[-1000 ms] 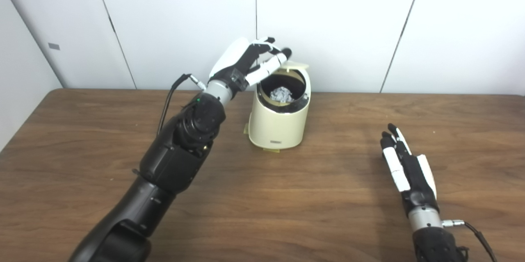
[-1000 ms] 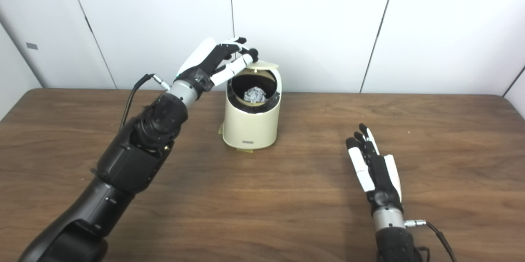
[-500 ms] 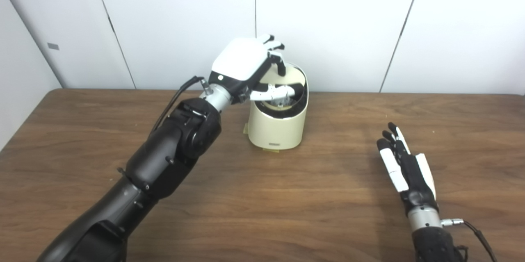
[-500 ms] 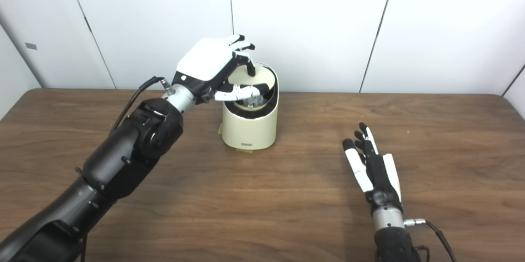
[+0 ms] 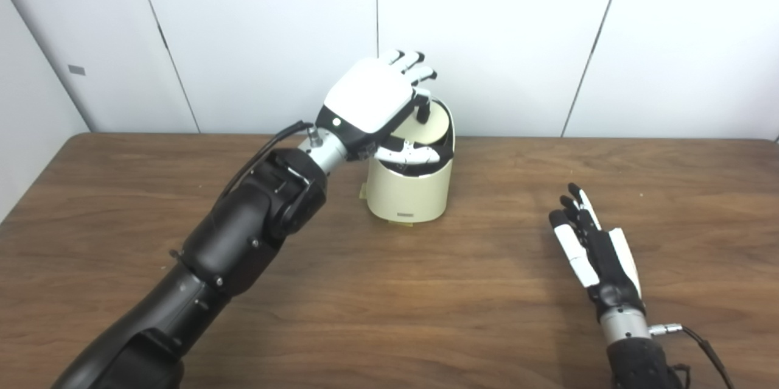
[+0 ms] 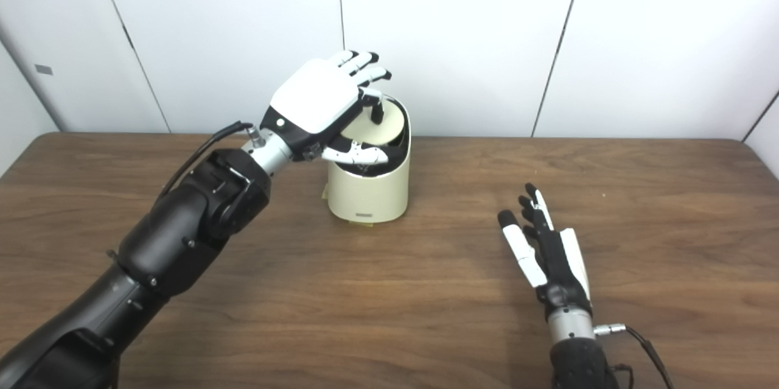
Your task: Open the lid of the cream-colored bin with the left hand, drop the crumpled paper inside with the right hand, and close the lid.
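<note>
Wood-grain table under it all, and the cream-colored bin stands upright at the back, mouth tilted toward the camera. Its lid has swung down, nearly closed now, crumpled paper hidden beneath. Left hand presses it, fingers spread. Right hand lies empty, fingers straight.

Your left hand has a glossy white back plate with a small white dot near the wrist, black fingers with white segments and black tips. A silver wrist collar joins it to a bulky matte black forearm with small screws, and a black cable loops from the collar. Your right hand matches it: white panels, black fingers, silver collar, thin black cable.
</note>
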